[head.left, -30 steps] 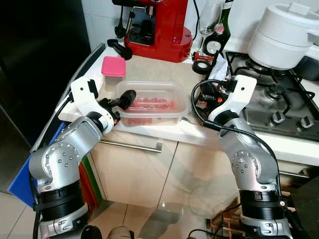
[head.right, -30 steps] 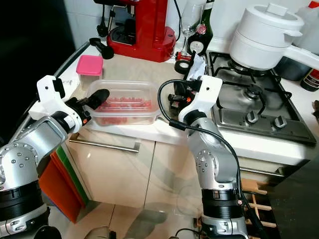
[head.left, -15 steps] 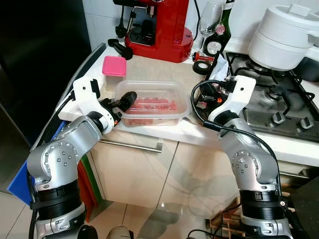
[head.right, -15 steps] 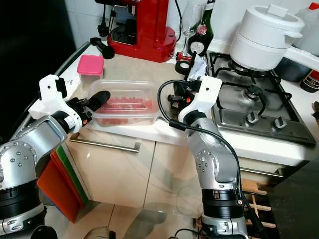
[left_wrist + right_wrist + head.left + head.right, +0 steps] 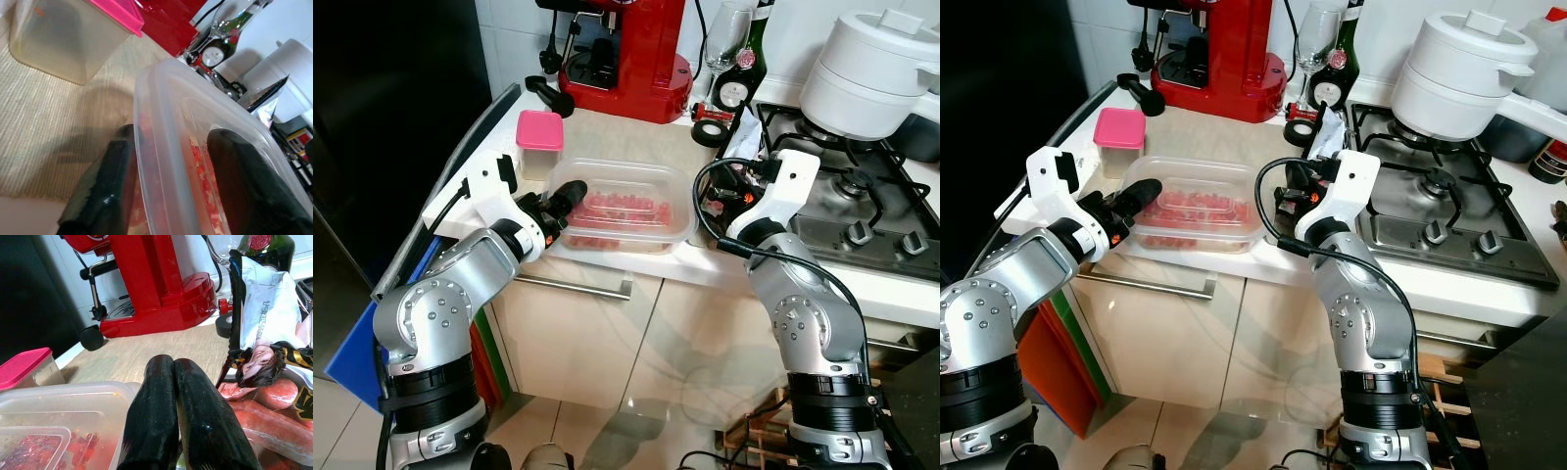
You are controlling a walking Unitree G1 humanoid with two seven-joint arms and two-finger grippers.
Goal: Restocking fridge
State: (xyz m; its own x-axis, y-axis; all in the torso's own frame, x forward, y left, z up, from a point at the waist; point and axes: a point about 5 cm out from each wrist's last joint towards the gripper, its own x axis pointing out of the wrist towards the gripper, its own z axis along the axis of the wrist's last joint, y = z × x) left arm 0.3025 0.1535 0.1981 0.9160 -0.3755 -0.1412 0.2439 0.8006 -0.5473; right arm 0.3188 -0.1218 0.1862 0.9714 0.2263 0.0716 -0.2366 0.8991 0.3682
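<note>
Pinching the left end of the clear container of red pieces (image 5: 625,208) with my left gripper (image 5: 560,204) — right gripper (image 5: 172,406) pressed shut beside its right end — I'm keeping it level at the counter's (image 5: 626,137) front edge.

Home kitchen: gas hob (image 5: 862,211), red coffee machine (image 5: 626,49), countertop (image 5: 626,137).

1. The left arm is bent at the elbow and reached forward, its white wrist raised above the silver forearm.
2. The left gripper (image 5: 570,196) is set across the clear container's left end — one black finger (image 5: 105,191) outside against its side, the other on top of the lid.
3. The right arm is bent upward, the forearm angled inward.
4. The right gripper (image 5: 175,411) is seen with both fingers pressed together — nothing is held between them.
</note>
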